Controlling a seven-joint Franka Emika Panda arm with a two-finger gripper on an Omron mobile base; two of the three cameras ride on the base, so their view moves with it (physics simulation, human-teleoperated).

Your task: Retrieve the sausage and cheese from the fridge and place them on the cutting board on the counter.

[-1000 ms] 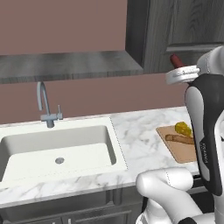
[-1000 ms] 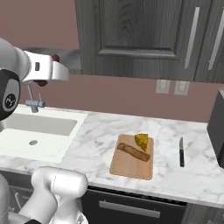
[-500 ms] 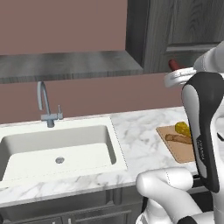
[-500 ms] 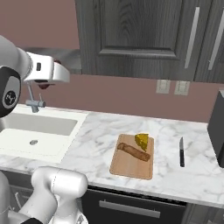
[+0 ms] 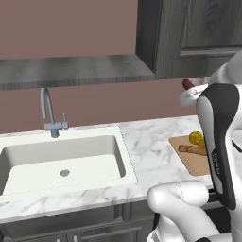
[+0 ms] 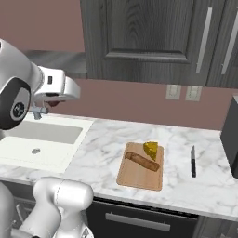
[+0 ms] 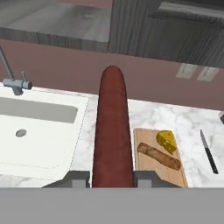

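Hand view: the gripper is clamped on the dark reddish-brown sausage link, which fills the centre of the frame bottom to top, rounded end up; one dark fingertip presses each side of it at the bottom, w/ no gap. Left base view: the sausage's red end pokes out at upper right, just above the white wrist, in front of the pinkish wall & below the dark grey wall cabinet. Right base view: gripper area at mid left, under the white hand, high above the sink edge; jaws themselves hard to make out there.

The light-brown wooden cutting board w/ rounded corners lies on the white grey-veined marble counter, lower centre of the right base view. On it: the small yellow cheese wedge at the far right corner, & a paler tan lumpy elongated piece lying diagonally, just beside the cheese — touching or not, can't tell. Same board, cheese & tan piece sit right of the sausage in the hand view; in the left base view the board is at mid right, partly behind the arm.

A dark-handled knife lies on the counter right of the board, apart from it. White sink basin w/ grey tap at left.
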